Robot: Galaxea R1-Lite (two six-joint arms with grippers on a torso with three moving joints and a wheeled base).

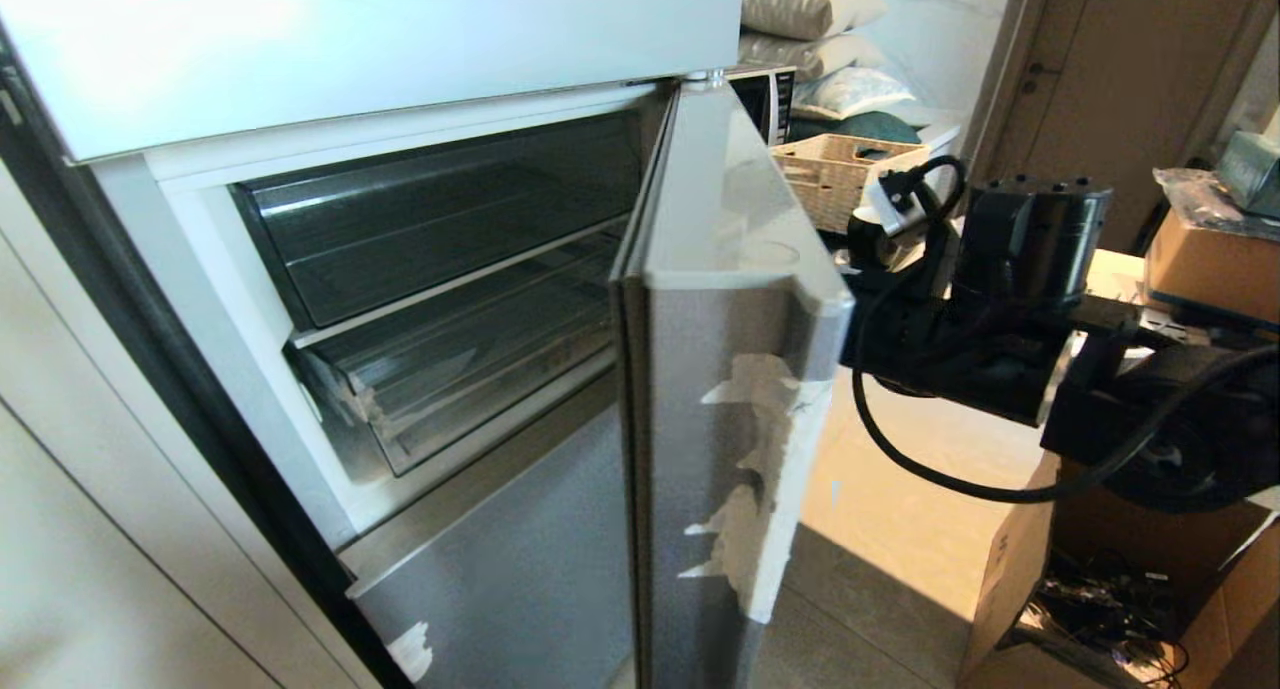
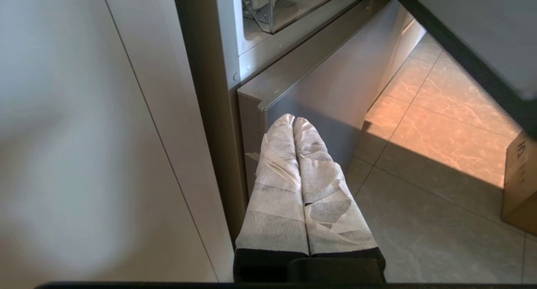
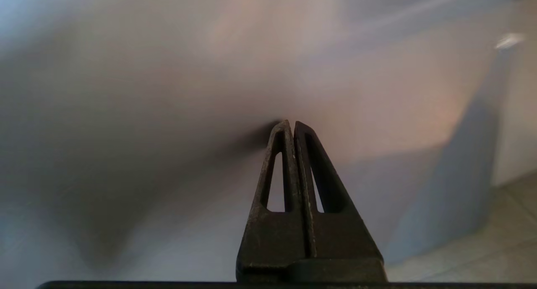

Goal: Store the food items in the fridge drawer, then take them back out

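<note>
A tiled floor (image 1: 900, 489) runs past a steel fridge (image 1: 520, 569), with cardboard boxes (image 1: 1030, 589) to the right and a wicker basket (image 1: 840, 174) and pillows (image 1: 810, 4) far behind. The fridge door (image 1: 740, 369) stands swung out toward the viewer, edge on, and splits the scene. Left of it, inside the open compartment, a dark upper bin (image 1: 440, 219) sits above the clear drawer (image 1: 460, 369), which looks pushed in; its long axis runs left to right along the fridge front. No food items can be seen anywhere, in the drawer or outside it.

The right gripper (image 3: 291, 123) has its jaws pressed together and empty, pointing at a blank pale panel, close enough to cast a shadow; contact cannot be judged. The right arm (image 1: 1000, 309) is on the right, outer side of the door, so the drawer lies to its left with the door between them.

The left gripper (image 2: 293, 119), jaws also closed and wrapped in white, hangs low by the fridge's lower front, below the drawer's corner (image 2: 268, 8). With nothing in between, it looks the better placed arm for the drawer.
</note>
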